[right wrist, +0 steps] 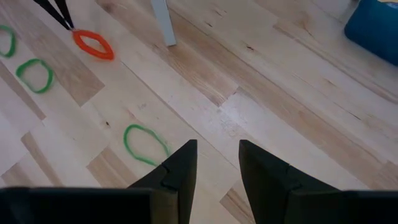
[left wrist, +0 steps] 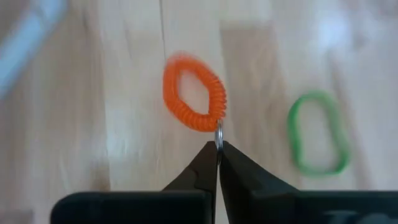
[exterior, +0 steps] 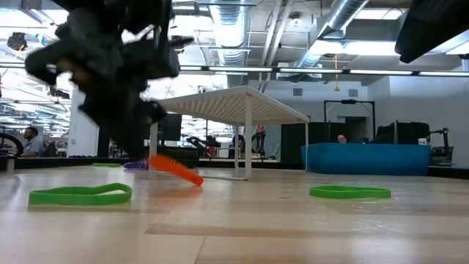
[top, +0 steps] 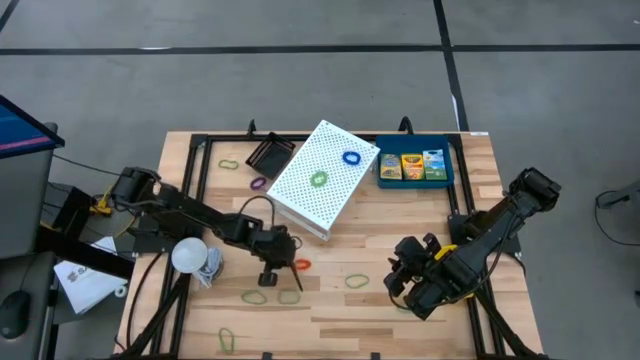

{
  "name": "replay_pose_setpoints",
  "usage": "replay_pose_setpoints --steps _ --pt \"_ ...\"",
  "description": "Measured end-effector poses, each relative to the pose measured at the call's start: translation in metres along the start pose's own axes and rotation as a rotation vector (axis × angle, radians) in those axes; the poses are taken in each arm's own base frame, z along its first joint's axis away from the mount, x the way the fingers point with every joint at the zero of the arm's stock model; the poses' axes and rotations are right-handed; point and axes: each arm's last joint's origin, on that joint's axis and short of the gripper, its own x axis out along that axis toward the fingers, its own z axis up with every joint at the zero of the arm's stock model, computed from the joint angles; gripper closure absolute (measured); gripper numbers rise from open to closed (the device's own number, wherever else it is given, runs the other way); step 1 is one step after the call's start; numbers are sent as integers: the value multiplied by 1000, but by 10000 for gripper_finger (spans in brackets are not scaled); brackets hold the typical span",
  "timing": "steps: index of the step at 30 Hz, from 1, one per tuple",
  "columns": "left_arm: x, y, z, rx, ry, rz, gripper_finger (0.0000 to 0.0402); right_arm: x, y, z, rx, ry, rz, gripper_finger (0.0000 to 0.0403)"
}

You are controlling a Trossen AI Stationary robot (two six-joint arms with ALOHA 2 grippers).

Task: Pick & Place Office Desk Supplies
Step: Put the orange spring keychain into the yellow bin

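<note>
Two loops [top: 349, 158] lie on the raised rack [top: 320, 180], apparently; crayon packs [top: 411, 166] in tray [top: 382, 180].

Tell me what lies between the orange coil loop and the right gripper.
In the high view, one green loop lies between the orange coil loop and the right gripper; otherwise bare wood.

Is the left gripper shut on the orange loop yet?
Shut: the left gripper pinches the small metal ring on the orange loop, fingertips together.

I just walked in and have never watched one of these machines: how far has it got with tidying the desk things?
Partly done. Three crayon packs already sit in the blue mesh tray, and a blue coiled band and a green one lie on the white perforated stand. The left gripper is shut on the orange coiled band. Several green loops remain on the wooden table. The right gripper waits, open.
</note>
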Motion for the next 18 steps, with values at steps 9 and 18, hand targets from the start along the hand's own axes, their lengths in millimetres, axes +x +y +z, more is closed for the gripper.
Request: replay_pose_setpoints --steps 9,18 --pt "-71 -5 29 -58 -339 -127 401 0 1 9 -20 -8 4 287" --pt "-135 -1 70 -141 -590 -157 401 -41 17 65 -286 -281 55 282"
